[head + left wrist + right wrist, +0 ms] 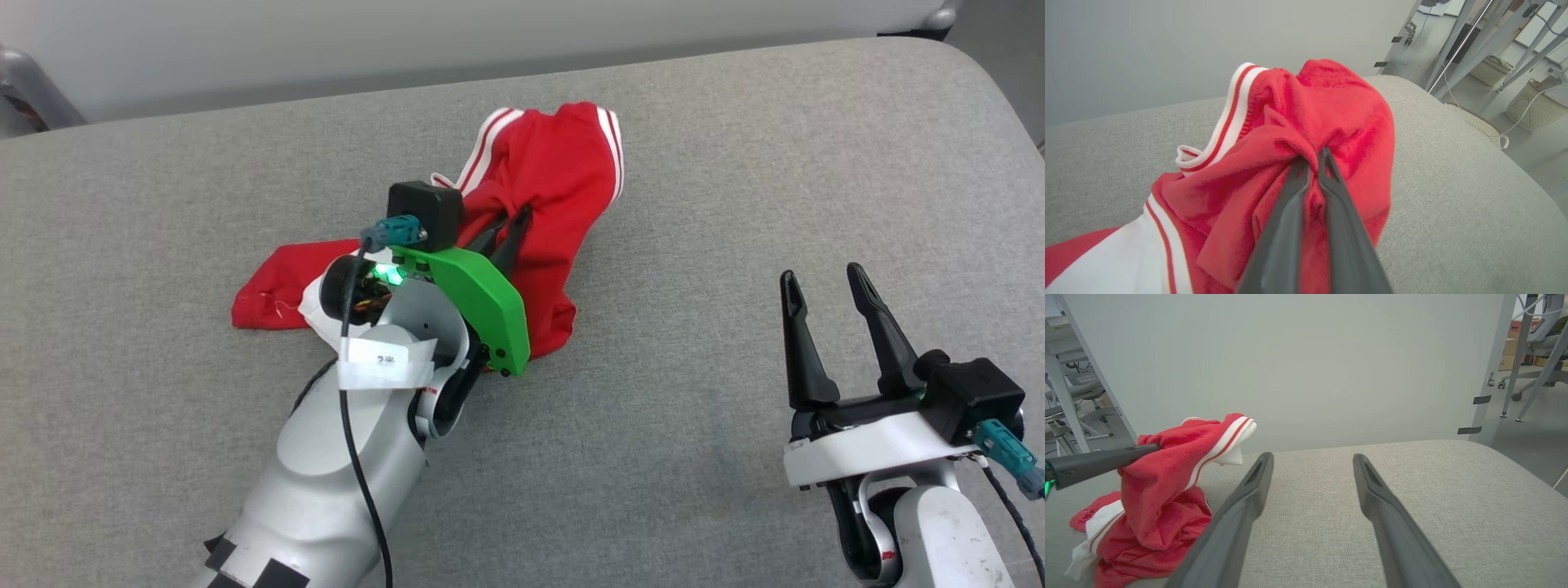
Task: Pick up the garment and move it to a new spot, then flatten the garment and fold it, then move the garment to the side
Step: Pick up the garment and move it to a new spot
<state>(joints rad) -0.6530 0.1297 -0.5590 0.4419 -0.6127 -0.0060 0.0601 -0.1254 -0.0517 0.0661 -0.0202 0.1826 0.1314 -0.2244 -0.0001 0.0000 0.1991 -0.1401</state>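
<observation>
The garment (563, 163) is bright red with white sleeve panels, its trim striped white and red — the table (735, 163) is plain flecked grey. The left gripper (513, 220) is dark grey with a vivid green bracket (482, 302); the right gripper (821, 274) is black with a white mount (865, 449).

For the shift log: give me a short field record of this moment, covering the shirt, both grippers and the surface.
item: red shirt with white striped trim, crumpled, not flattened or folded
support: grey padded surface
left arm: left gripper shut on a fold near the shirt's middle; that fold is raised, the rest lies on the surface
right arm: right gripper open, holding nothing, apart from the shirt, to its right
stage: end of the lift and throw, shirt about to be let go; its lower part on the surface
</observation>
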